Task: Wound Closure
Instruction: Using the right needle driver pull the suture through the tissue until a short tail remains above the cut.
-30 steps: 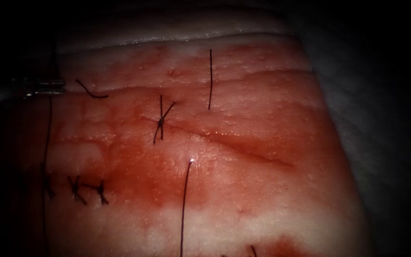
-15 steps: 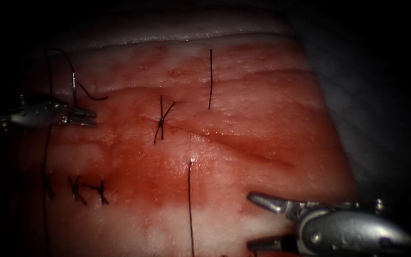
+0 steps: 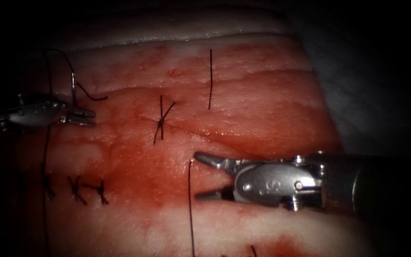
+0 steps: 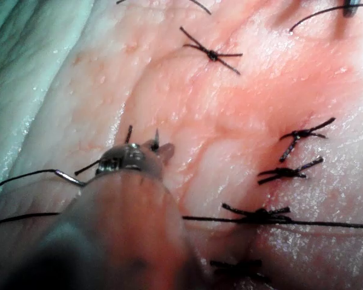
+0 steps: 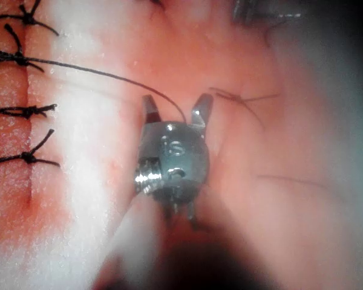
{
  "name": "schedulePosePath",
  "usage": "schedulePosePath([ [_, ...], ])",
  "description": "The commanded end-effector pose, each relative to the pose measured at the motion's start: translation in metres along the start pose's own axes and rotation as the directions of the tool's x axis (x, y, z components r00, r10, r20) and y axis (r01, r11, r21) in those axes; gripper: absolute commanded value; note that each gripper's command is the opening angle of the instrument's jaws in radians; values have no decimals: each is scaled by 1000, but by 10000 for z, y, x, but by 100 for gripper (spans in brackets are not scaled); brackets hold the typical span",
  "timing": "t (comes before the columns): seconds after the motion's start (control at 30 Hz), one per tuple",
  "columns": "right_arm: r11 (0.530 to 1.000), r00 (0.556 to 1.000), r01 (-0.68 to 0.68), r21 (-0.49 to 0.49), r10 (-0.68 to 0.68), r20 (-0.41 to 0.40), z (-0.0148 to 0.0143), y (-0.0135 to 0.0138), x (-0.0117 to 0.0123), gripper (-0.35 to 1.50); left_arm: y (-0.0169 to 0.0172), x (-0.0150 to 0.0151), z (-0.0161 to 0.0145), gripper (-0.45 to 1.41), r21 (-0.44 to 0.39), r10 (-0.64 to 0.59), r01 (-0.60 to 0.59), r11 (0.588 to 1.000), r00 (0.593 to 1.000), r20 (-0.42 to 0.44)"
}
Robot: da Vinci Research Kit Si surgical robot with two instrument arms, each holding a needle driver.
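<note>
Across the tissue (image 3: 243,119), wet with red fluid (image 3: 134,176), the cut (image 3: 234,145) runs slantwise, one tied stitch (image 3: 161,122) crossing it and older knots (image 3: 74,188) sitting low at the left. Your right claw (image 3: 200,176) has come up and leftward from the lower right edge within half a second; it now hangs below the cut's middle, jaws spread wide and holding nothing, with the upper end of the thread (image 3: 190,204) rising just beside the upper jaw. In the right wrist view the same strand passes between the parted tips of that claw (image 5: 176,109). Your left claw (image 3: 89,118) has kept its place at the far left of the cut, jaws together on the needle (image 3: 73,88), gripped near one end of its curve; the rest arcs upward, clear of the tissue. Judging from this, your right tool is lined up on the strand, not yet closed on it.
</note>
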Motion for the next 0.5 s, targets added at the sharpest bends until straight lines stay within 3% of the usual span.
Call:
schedulePosePath([
  [0.03, 1000, 1000, -20, 6, 20, -6, 17, -2, -9, 126, -4, 1, 7, -45, 0, 1, -1, 1000, 1000, -1],
  [0.1, 999, 999, -35, 16, 36, -11, 21, -5, -13, 111, -5, 2, 5, -45, -3, 0, 0, 1000, 1000, 1],
  [0.13, 999, 999, -43, 22, 43, -12, 22, -7, -14, 79, -5, 3, 5, -45, -4, 0, 0, 1000, 1000, 1],
  [0.17, 998, 999, -52, 31, 52, -7, 22, -9, -15, 32, -5, 3, 4, -45, -4, -1, 1, 1000, 1000, -2],
  [0.2, 995, 996, -91, 45, 91, 9, 20, -12, -14, -35, -5, 4, 2, -45, -4, -2, 2, 1000, 1000, -4],
  [0.5, 992, 992, -123, 11, 123, 21, -1, -20, 2, -35, -5, 13, -14, -45, 1, -22, 22, 1000, 999, -43],
])
